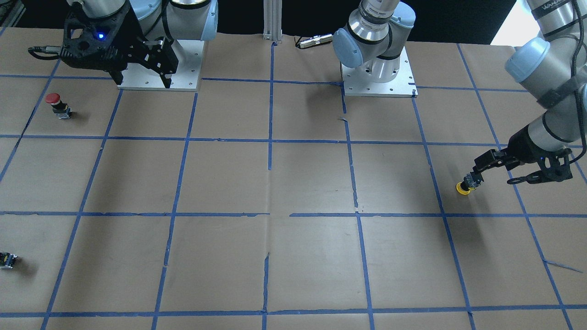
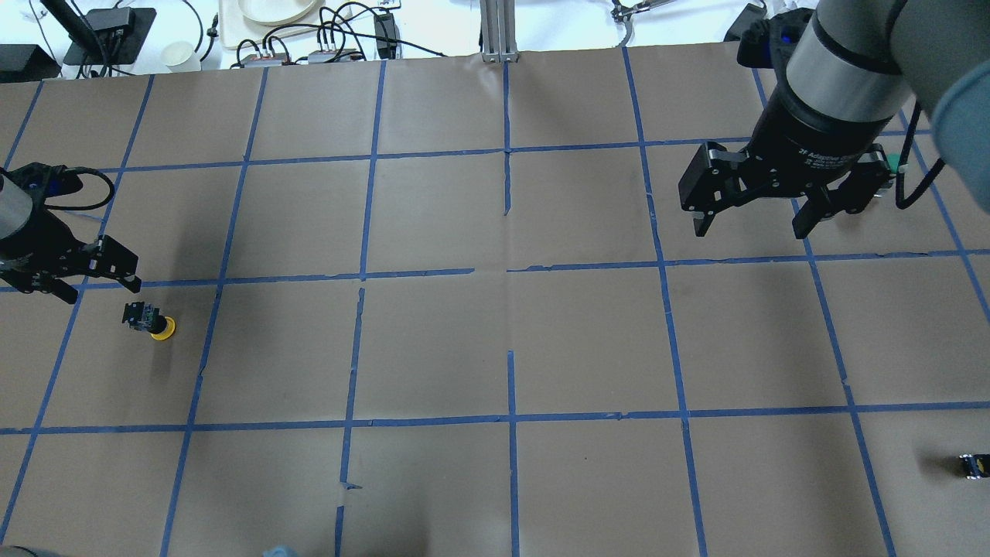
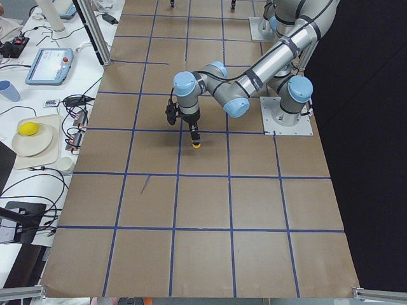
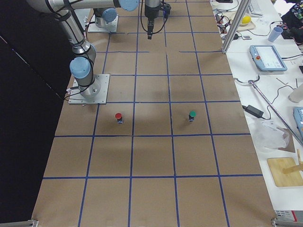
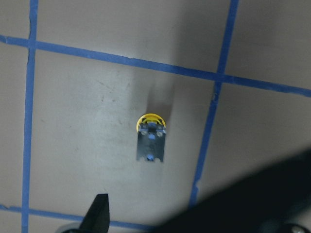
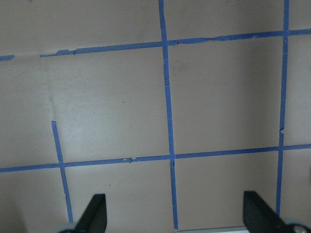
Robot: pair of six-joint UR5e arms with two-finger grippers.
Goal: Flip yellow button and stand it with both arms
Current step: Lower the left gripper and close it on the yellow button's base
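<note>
1. The yellow button point(image 2: 151, 319) sits cap-down, base up, on the brown paper point(image 2: 433, 348) at the robot's left.
2. The left gripper point(image 2: 100, 285) hovers just beside it, jaws spread, holding nothing.
3. The right gripper point(image 2: 754, 223) hangs well apart, jaws wide.

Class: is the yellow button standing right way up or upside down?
Upside down. The yellow button rests on its yellow cap with the blocky base on top. The left wrist view looks straight down onto that base.

yellow button point(image 2: 149, 320): yellow cap, black-grey base | table point(image 2: 433, 348): brown, blue grid | red-capped button point(image 1: 58, 104): red cap
</note>
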